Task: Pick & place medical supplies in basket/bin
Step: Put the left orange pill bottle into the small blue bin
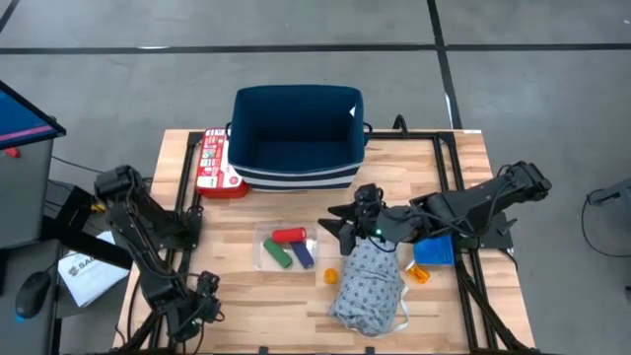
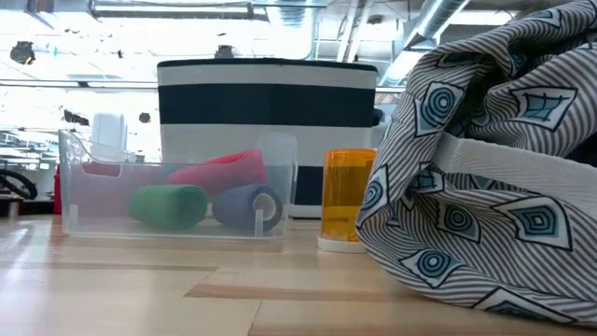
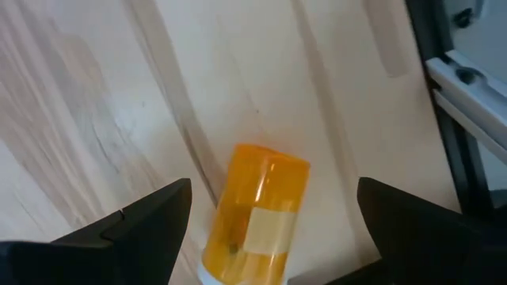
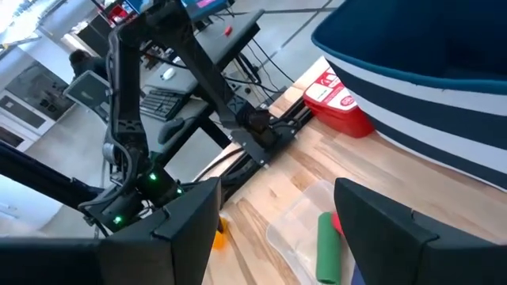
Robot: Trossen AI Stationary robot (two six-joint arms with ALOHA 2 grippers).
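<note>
Left jaws (image 3: 269, 218) open, straddling pill bottle (image 3: 257, 218): light, rigid, slick; take mid-body. Right jaws (image 1: 340, 223) open, empty, twelve o'clock of soft garment (image 1: 367, 286).

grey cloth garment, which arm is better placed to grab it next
The right. Its gripper hangs open beside the top of the grey cloth garment, near the navy basket. The left gripper sits at the table's near-left corner, open over an orange pill bottle.

Grey floor (image 1: 552, 89) crossed by dark lines; a desk (image 4: 214, 36) with keyboard (image 4: 162, 103).
</note>
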